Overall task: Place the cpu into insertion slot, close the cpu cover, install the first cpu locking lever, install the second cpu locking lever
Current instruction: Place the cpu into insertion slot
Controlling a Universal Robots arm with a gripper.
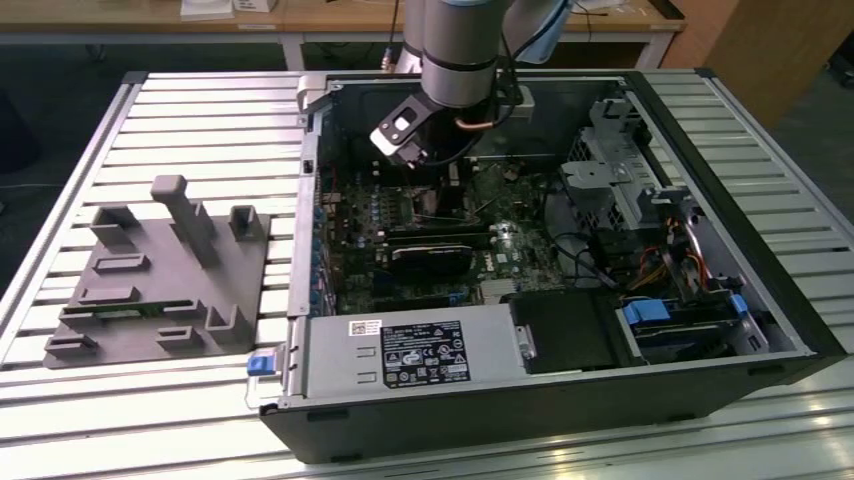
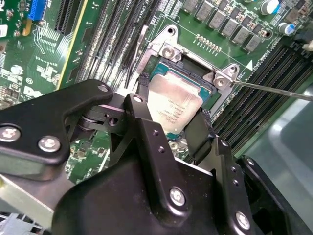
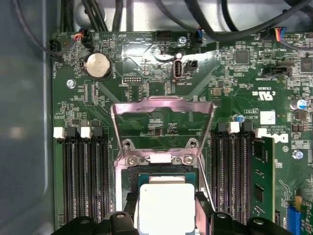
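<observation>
Slatted bench (image 1: 200, 120) carrying an open computer case (image 1: 561, 410). The gripper (image 2: 171, 122), fingers (image 2: 198, 132) pinched on opposite edges of the cpu (image 2: 173, 100), sits squarely over the insertion slot (image 3: 166, 177). The cpu cover (image 3: 164, 103) stands raised at the slot's edge.

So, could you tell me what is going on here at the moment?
A Universal Robots arm is reaching into the open computer case on the slatted table. Its end effector is shut on the cpu, gripping two opposite edges at the insertion slot on the motherboard; whether the chip is fully seated I cannot tell. The cpu cover is swung open at one edge of the slot, not yet closed.
</observation>
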